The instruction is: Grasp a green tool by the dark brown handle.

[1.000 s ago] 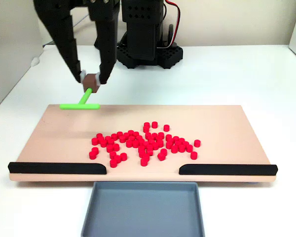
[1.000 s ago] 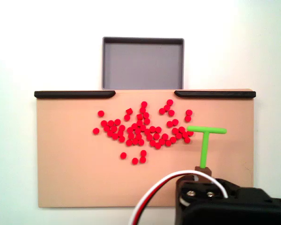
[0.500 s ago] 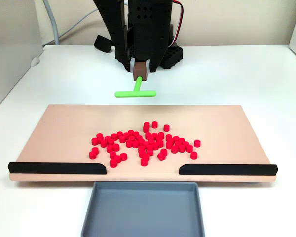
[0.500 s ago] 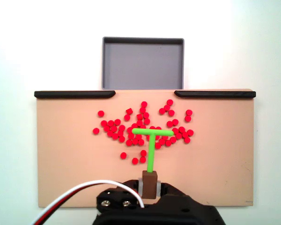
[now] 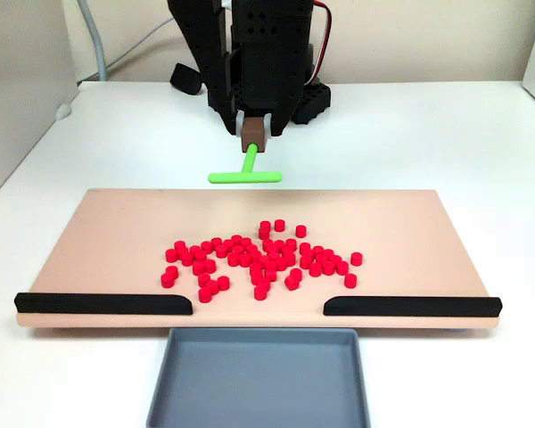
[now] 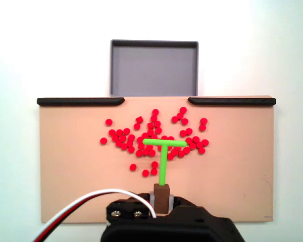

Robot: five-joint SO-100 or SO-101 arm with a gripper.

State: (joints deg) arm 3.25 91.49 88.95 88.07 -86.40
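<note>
Step in hand: we judge the grasp made; next calls only for a steady hold, clear of the red cylinders (image 5: 260, 259). Pincer (image 5: 251, 125): closed on the brown handle (image 5: 251, 133), white pads flanking it. Green tool (image 5: 246, 172): held in the air above the board's (image 5: 116, 223) far edge, crossbar level, stem running up to the handle; from overhead (image 6: 162, 156), above the cylinders.

Green tool (image 5: 246, 171) T-shaped, held aloft; dark brown handle (image 5: 252, 130) topmost, between jaws.
</note>
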